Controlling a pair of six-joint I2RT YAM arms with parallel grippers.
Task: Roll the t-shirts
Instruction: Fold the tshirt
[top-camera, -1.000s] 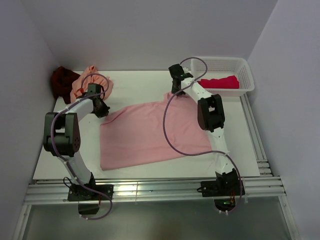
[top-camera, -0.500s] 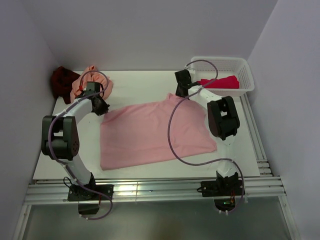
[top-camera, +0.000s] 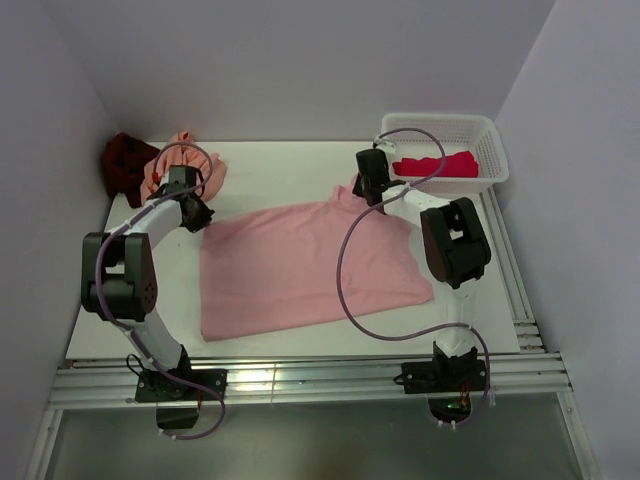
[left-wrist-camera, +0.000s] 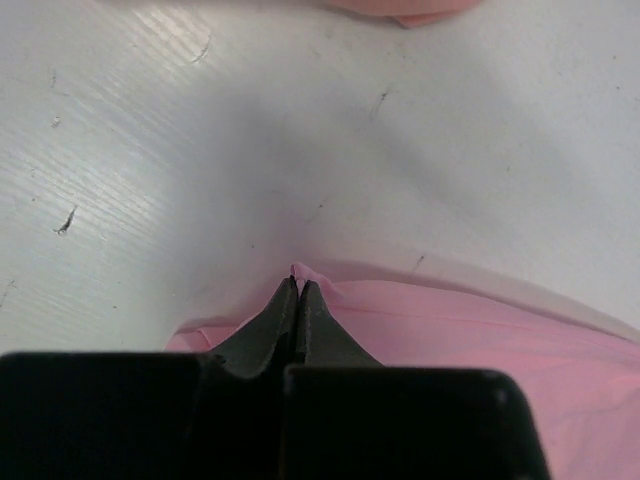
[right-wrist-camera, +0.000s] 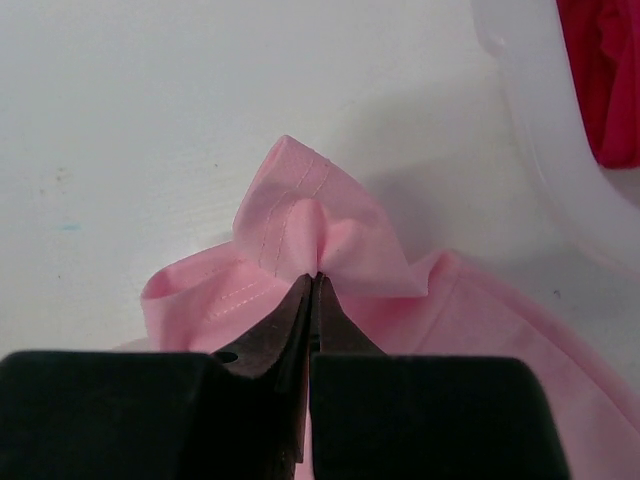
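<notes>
The light pink t-shirt (top-camera: 300, 270) lies spread out in the middle of the top view, on the white table (top-camera: 280, 165). Most of it is flat, and its lower edge runs near the bottom part of the table.

The left gripper (top-camera: 196, 212) is at the upper left corner of this shirt. Its fingers are pressed together on the edge of the cloth: in the left wrist view a small pink peak of the shirt stands just at the black fingertips, and the rest of the shirt spreads to the lower right of that frame.

The right gripper (top-camera: 370, 190) is at the upper right part of the same shirt, just left of the white basket (top-camera: 495, 150). It is also closed on the cloth. In the right wrist view the tips pinch a fold of the hem, with two lines of stitching visible on it, and the cloth bunches up above the tips.

The crimson-pink t-shirt (top-camera: 437, 165) lies inside the basket, at the upper right of the top view. The peach-orange t-shirt (top-camera: 178, 152) is a crumpled heap at the upper left, just above the left gripper. The dark maroon t-shirt (top-camera: 124, 165) lies beside it on the left, touching it, near the left wall.
</notes>
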